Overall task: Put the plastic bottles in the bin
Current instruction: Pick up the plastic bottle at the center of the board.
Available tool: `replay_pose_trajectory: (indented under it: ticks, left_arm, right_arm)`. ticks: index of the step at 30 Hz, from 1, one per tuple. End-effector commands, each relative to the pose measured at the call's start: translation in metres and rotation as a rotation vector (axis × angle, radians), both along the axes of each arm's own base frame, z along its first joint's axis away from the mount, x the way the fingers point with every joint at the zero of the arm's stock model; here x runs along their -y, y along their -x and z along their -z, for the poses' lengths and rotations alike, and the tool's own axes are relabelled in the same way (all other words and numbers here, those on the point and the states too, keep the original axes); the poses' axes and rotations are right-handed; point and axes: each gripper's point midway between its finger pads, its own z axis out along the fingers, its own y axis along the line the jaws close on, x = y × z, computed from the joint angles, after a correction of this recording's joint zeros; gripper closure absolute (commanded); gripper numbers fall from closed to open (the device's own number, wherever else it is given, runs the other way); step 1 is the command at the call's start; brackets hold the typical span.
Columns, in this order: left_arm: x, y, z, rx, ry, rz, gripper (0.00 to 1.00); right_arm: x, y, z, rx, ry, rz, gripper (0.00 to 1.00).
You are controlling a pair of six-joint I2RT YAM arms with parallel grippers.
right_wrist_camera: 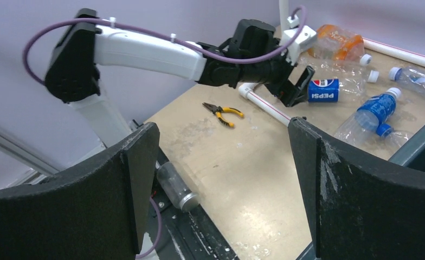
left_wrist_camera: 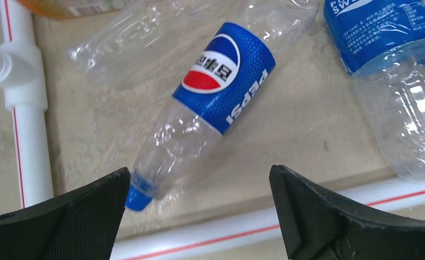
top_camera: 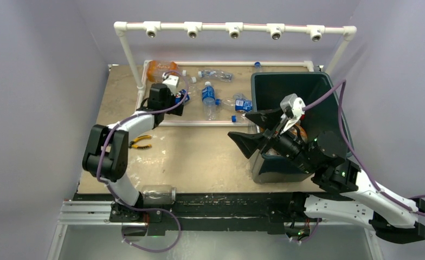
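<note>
Pale purple walls, beige tabletop (top_camera: 199,157), two arms bolted at the near edge. Clear container (top_camera: 159,195) lying on its side at the front edge, beside the left arm base. Yellow-handled pliers (top_camera: 140,142) on the tabletop near the left arm's elbow. Right fingers (top_camera: 248,142) spread wide, nothing between them, hanging over the near-left corner of the bin (top_camera: 264,89), which sits on the right side of the tabletop. Left fingers (left_wrist_camera: 75,216) spread wide too, empty, above a Pepsi bottle (left_wrist_camera: 221,81) lying flat inside the white pipe frame (top_camera: 199,123). Its blue cap (left_wrist_camera: 137,197) is just beside one fingertip; can't tell if they touch. More plastic bottles (top_camera: 221,75) loose inside the frame, left of the bin — blue-labelled bottle (top_camera: 208,97) mid-frame, orange bottle (top_camera: 157,69) at the far-left corner. Pipe rail (top_camera: 232,27) with five fittings overhead at the far end.
</note>
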Motion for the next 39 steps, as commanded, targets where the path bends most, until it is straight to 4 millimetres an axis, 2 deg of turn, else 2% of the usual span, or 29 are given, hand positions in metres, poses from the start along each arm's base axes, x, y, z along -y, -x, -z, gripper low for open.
replay_pose_trajectory:
  ticks: [1, 4, 8, 14, 17, 20, 22, 28, 31, 32, 35, 39]
  left_arm:
    - [0.006, -0.035, -0.004, 0.064, -0.063, 0.078, 0.01]
    - [0.006, -0.043, 0.022, 0.001, -0.081, 0.087, 0.02]
    - [0.007, -0.045, 0.044, -0.044, -0.094, 0.098, 0.06]
    - [0.01, -0.048, 0.056, -0.058, -0.059, 0.078, 0.16]
    - [0.015, -0.047, 0.051, -0.033, -0.017, 0.081, 0.22]
    - [0.017, -0.044, 0.034, 0.017, 0.013, 0.079, 0.28]
    - [0.018, -0.042, 0.018, 0.047, 0.035, 0.073, 0.35]
    - [0.017, -0.023, -0.05, 0.198, 0.137, 0.046, 0.56]
    - [0.022, -0.006, -0.08, 0.234, 0.178, 0.051, 0.59]
    - [0.025, 0.003, -0.094, 0.246, 0.191, 0.053, 0.6]
    - [0.04, 0.036, -0.118, 0.237, 0.217, 0.075, 0.62]
    - [0.076, 0.103, -0.147, 0.249, 0.298, 0.192, 0.64]
  right_arm:
    - [0.0, 0.005, -0.009, -0.003, -0.038, -0.023, 0.1]
    - [0.0, 0.006, -0.009, -0.004, -0.042, -0.025, 0.1]
    - [0.004, 0.004, -0.011, -0.006, -0.037, -0.007, 0.1]
    - [0.007, 0.003, -0.011, -0.006, -0.034, 0.004, 0.1]
    - [0.008, 0.002, -0.007, -0.011, -0.025, 0.013, 0.1]
    - [0.01, 0.002, -0.008, -0.011, -0.028, 0.016, 0.1]
    - [0.011, 0.002, -0.009, -0.012, -0.033, 0.018, 0.1]
    - [0.011, 0.004, -0.012, -0.015, -0.048, 0.009, 0.1]
    - [0.011, 0.005, -0.011, -0.018, -0.051, 0.006, 0.1]
    - [0.011, 0.005, -0.012, -0.019, -0.054, 0.006, 0.1]
    - [0.014, 0.007, -0.012, -0.021, -0.064, -0.001, 0.1]
    - [0.016, 0.012, -0.008, -0.031, -0.087, -0.021, 0.1]
